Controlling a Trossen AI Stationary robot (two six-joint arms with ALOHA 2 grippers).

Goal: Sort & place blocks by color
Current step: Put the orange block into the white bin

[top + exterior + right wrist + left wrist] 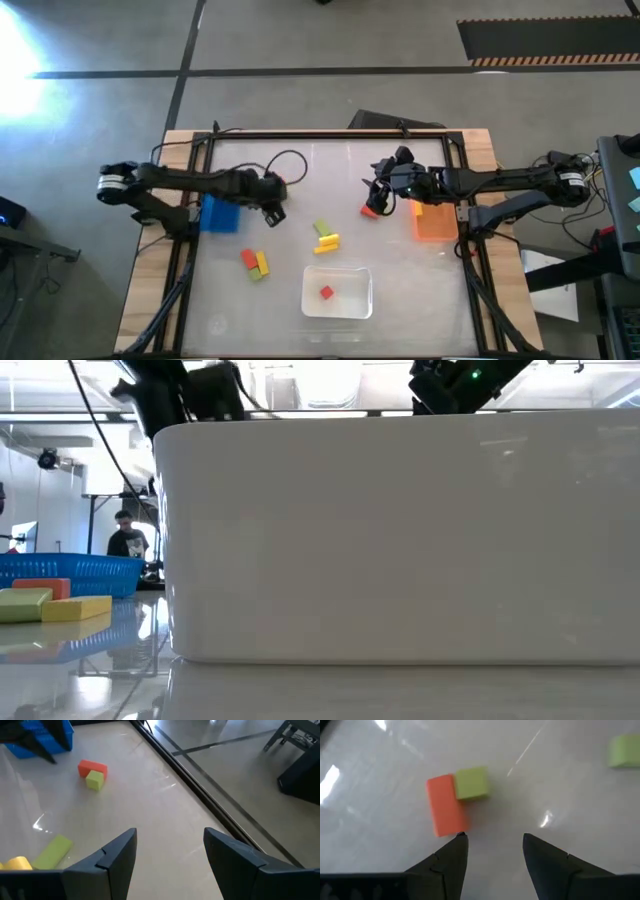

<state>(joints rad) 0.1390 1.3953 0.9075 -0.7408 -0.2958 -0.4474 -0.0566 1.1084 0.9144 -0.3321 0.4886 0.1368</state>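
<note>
My left gripper (pixel 274 208) hovers open beside the blue bin (pixel 220 215). In the left wrist view its open fingers (pixel 492 837) stand above an orange block (pixel 445 806) and a light green block (pixel 471 783), which lie side by side on the table. My right gripper (pixel 380 192) is open and empty (pixel 170 832), left of the orange bin (pixel 435 222). A red-orange block (pixel 370 210) shows just beside it; the right wrist view does not show that block. A green block (pixel 321 228) and two yellow blocks (pixel 327 243) lie mid-table. One red block (pixel 326 292) sits in the white tray (pixel 355 305).
The white tray's wall (pixel 400 540) fills the low view and hides most of the table. The blue bin (pixel 70 568) and some blocks (pixel 75 607) show at its left. A person (pixel 125 538) stands in the room behind. A black frame rail (pixel 330 137) edges the table.
</note>
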